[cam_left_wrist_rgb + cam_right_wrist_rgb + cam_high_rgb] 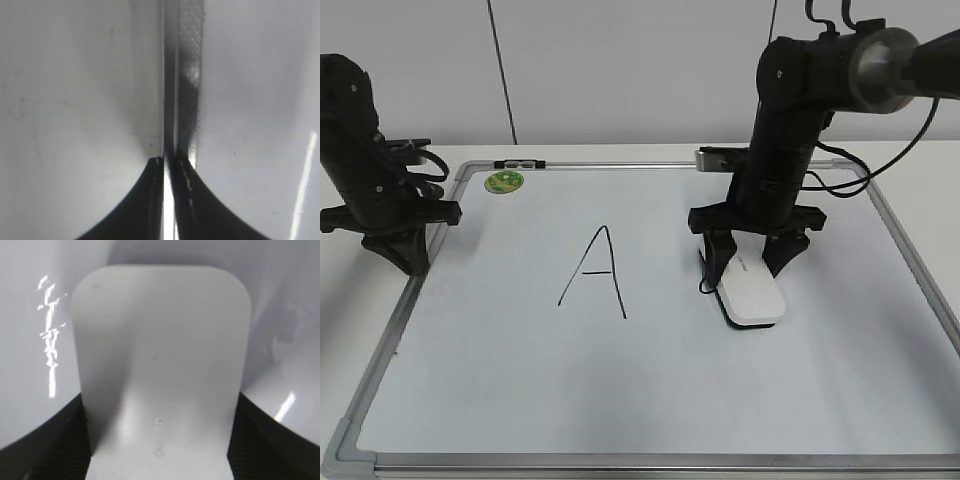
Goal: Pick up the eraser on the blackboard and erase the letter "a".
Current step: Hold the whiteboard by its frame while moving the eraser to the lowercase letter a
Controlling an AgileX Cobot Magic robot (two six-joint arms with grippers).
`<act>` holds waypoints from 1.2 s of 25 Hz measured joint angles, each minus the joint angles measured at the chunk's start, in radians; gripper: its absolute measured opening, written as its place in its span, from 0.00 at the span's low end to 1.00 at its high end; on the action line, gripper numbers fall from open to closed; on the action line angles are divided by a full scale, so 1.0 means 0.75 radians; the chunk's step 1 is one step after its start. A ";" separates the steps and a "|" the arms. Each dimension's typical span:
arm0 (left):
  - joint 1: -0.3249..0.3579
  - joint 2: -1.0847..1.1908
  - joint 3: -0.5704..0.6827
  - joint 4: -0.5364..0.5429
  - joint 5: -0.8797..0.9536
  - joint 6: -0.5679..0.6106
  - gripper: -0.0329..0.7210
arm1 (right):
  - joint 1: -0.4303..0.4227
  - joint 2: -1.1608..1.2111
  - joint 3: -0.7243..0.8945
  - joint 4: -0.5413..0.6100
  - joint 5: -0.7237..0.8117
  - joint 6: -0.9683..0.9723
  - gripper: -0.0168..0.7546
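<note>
While the left gripper [408, 262] idles, jaws together, at the blackboard [470, 400] frame, the right gripper [752, 262] jaws clamp the eraser [752, 295] resting right of the capital A [595, 272]; light, rigid, slippery plastic, best held across its long sides.

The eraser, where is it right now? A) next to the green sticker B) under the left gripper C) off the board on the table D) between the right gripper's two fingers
D: the white eraser lies on the whiteboard right of the big "A", and the right gripper has a black finger on each side of it, as the right wrist view also shows.
</note>
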 joint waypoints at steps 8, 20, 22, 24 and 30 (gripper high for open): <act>0.000 0.000 0.000 0.000 0.000 0.000 0.08 | 0.000 0.000 0.000 0.058 0.000 -0.012 0.71; 0.000 0.000 0.000 0.000 0.003 0.000 0.08 | 0.143 -0.002 0.000 0.052 -0.005 -0.012 0.71; 0.000 0.000 0.000 0.000 0.003 0.000 0.08 | 0.152 -0.002 0.000 0.055 -0.008 -0.012 0.71; 0.000 0.000 0.000 0.000 0.003 0.000 0.08 | 0.156 -0.002 0.000 0.055 -0.007 -0.012 0.71; 0.000 0.000 0.000 0.000 0.003 0.000 0.08 | 0.141 -0.002 0.000 0.027 -0.012 -0.012 0.71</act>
